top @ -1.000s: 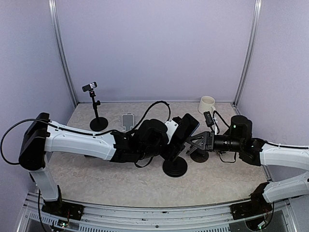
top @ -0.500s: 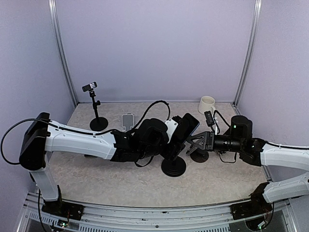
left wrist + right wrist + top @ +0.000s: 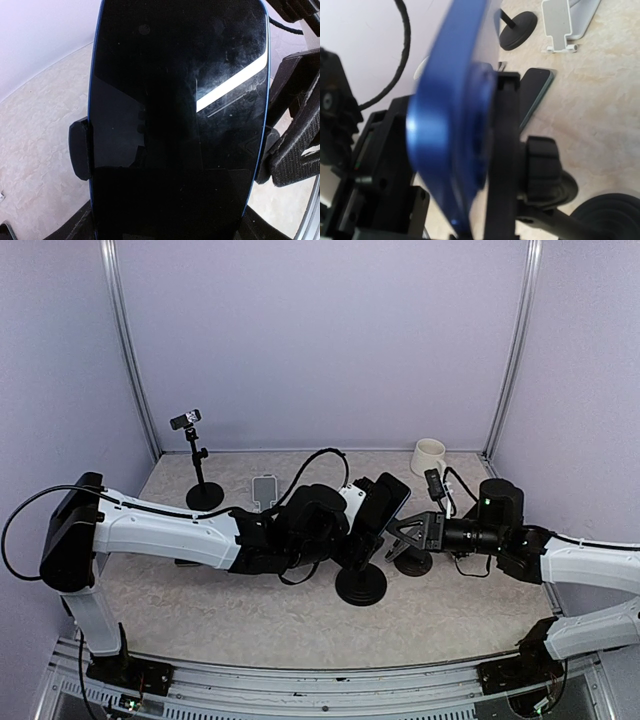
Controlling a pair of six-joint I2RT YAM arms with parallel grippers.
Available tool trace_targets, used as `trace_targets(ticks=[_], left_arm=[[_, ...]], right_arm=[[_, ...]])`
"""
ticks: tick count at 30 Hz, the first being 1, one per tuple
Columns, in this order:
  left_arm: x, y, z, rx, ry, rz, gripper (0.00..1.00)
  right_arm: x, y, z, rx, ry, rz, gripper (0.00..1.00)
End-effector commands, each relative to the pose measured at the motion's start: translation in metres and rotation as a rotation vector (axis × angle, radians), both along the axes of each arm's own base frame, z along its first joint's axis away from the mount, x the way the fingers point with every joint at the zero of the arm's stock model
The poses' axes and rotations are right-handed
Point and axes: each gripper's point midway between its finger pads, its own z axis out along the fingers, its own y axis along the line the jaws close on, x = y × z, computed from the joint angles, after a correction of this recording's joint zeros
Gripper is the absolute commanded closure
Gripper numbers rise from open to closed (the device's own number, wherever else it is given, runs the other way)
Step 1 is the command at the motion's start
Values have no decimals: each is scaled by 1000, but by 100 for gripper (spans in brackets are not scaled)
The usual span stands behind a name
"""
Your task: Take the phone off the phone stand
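The phone (image 3: 180,125) has a glossy black face with a thin blue rim, and its back is blue. The phone stand (image 3: 361,585) is black. The table (image 3: 250,625) is beige with pale marbling. At upper right, the mug (image 3: 428,455) is cream.

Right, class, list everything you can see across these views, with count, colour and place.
phone stand: one, black, mid-table.
phone: one, blue-edged, black screen, clamped in that stand.
second stand: one, black, back left.
flat holder: one, pale grey, lying near the back.
mug: one, white, back right.
round base: one, black, by the right pincer.
second phone: one, dark, flat on the table.
table: one, beige.
left pincer: one, black, at the phone.
right pincer: one, black, beside the clamp.
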Motion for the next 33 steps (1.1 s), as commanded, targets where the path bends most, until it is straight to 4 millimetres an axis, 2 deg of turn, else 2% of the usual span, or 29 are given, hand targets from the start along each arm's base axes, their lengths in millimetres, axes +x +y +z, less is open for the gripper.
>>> trace_targets(ticks=[1,3,6,11,17,25,33], left_arm=[[68,66,2,11,-19,330,67],[66,64,4,-9,-10,303,68],[53,49,12,-55,-7,190,68],[8,3,25,-97,-9,-65,68],[-28,-28,32,-148,14,-232,69],[-63,-41,50,-236,31,-400,71],[-82,-40,71,-300,21,-466,72]], right_arm=[[-16,-2,-4,-22,26,46,100],[-16,-3,-4,-23,24,42,100],[-15,-3,-3,-22,18,33,100],[-12,-1,-3,-17,15,33,100],[-10,0,-1,-21,8,29,100],[-8,-1,0,-22,1,19,100],[-6,-3,0,-25,-3,4,100]])
